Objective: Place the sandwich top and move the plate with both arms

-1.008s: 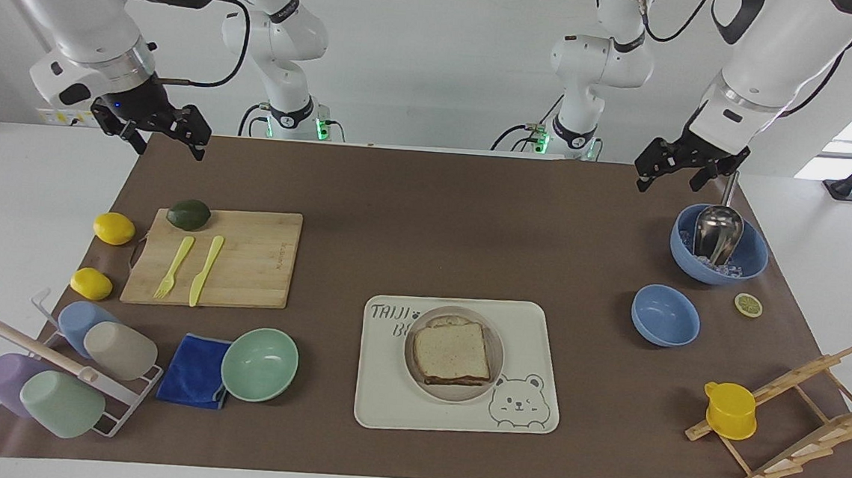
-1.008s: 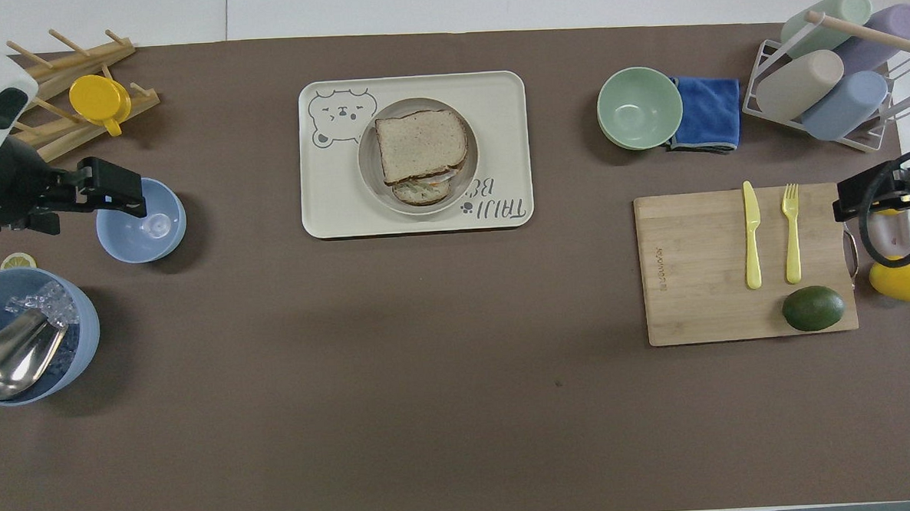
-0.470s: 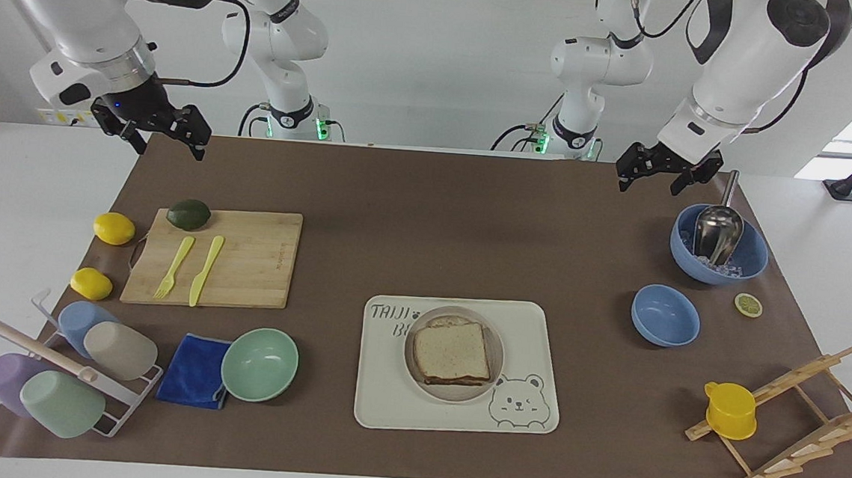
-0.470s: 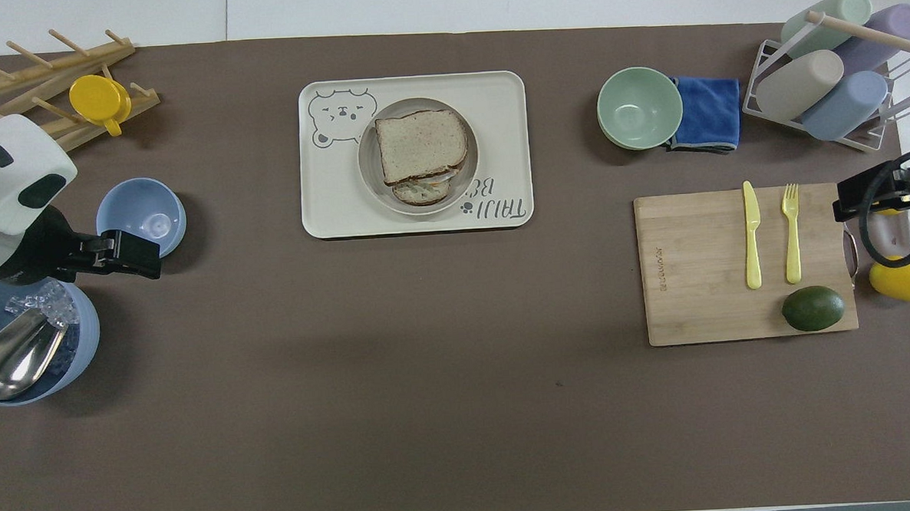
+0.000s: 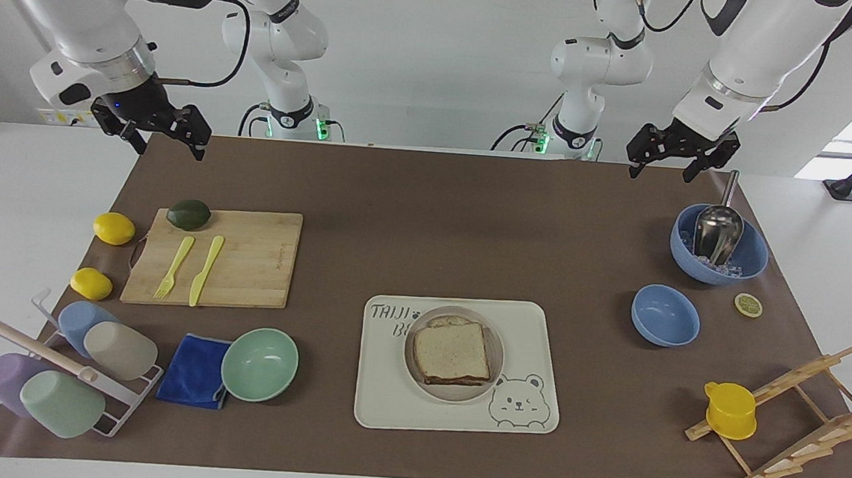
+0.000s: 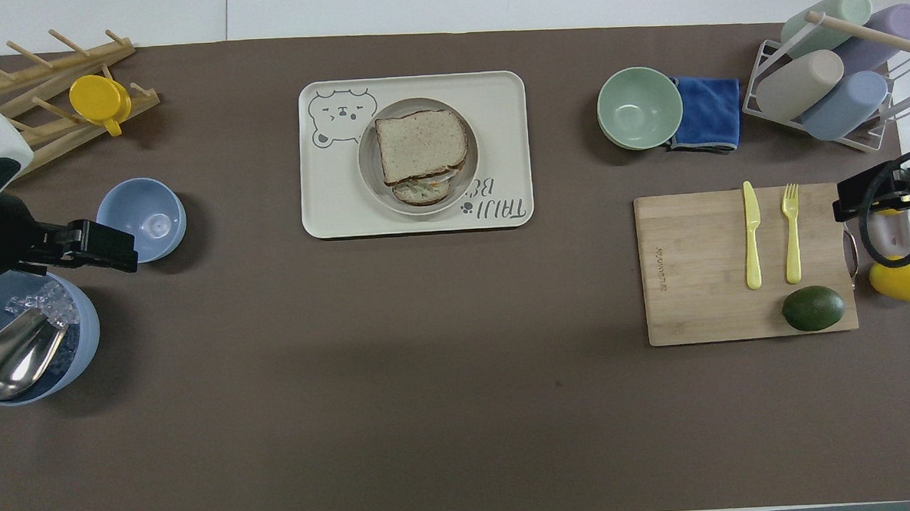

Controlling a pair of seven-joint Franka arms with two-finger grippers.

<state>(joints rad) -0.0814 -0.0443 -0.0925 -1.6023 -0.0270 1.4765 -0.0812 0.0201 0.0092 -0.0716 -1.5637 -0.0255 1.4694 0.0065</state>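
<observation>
The sandwich top lies on the plate, on the tray, well apart from both grippers. The left gripper hangs empty, fingers spread, near the scoop bowl; the right gripper waits likewise over the table's edge.

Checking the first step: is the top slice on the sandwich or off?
On. The top slice lies over the filling on the plate, with both grippers away.
</observation>
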